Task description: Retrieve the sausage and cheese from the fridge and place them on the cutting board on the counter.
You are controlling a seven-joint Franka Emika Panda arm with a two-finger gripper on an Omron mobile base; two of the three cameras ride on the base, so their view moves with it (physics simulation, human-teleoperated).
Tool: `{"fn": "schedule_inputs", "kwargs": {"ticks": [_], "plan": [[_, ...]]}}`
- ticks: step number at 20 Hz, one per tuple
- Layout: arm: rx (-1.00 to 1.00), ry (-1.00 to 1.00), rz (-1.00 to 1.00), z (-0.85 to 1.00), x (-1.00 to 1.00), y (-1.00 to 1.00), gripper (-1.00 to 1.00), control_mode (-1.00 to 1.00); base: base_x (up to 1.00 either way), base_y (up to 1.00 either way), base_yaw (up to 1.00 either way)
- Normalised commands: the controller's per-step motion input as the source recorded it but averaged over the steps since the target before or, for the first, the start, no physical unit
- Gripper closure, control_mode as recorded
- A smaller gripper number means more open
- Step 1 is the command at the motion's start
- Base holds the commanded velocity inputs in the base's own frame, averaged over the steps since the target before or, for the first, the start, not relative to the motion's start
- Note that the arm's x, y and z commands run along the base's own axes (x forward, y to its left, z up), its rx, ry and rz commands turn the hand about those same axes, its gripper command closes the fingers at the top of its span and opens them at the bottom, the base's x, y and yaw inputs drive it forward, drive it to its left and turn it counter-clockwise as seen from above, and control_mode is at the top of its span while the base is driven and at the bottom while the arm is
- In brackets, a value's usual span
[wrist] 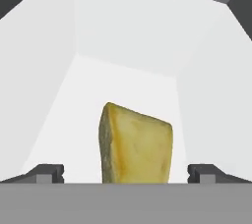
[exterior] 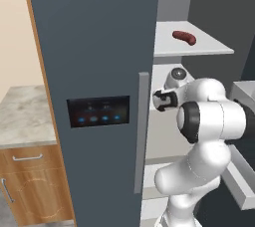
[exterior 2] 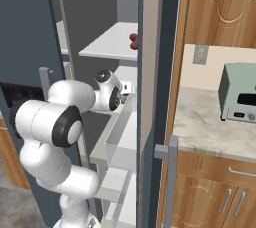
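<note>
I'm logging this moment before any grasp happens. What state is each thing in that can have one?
fridge: right door open, left door shut.
sausage: lying on an upper fridge shelf, untouched.
cheese: standing on a white shelf, between the gripper's fingertips, not gripped.
gripper: open, reaching into the fridge.

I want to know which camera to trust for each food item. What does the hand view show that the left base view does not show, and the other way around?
The hand view shows the cheese, a pale yellow wedge standing between the open gripper tips, inside a white compartment.

The left base view shows the sausage lying on an upper white shelf, the fridge door with its blue-lit panel, and the counter to the left.

Both look into the fridge's white interior.
</note>
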Motion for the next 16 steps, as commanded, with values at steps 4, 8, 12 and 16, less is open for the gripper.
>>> {"fn": "schedule_inputs", "kwargs": {"ticks": [4, 8, 12, 16], "plan": [[0.00, 0.07, 0.00, -0.25, 0.29, -0.10, -1.00, -1.00, 0.00, 0.00, 0.00], [0.02, 0.04, 0.00, -0.22, 0.27, -0.11, -1.00, -1.00, 0.00, 0.00, 0.00], [0.04, 0.14, 0.00, -0.30, 0.10, -0.06, -1.00, -1.00, 0.00, 0.00, 0.00], [0.02, 0.17, 0.00, -0.50, -0.04, 0.00, 1.00, -1.00, 0.00, 0.00, 0.00]]}}
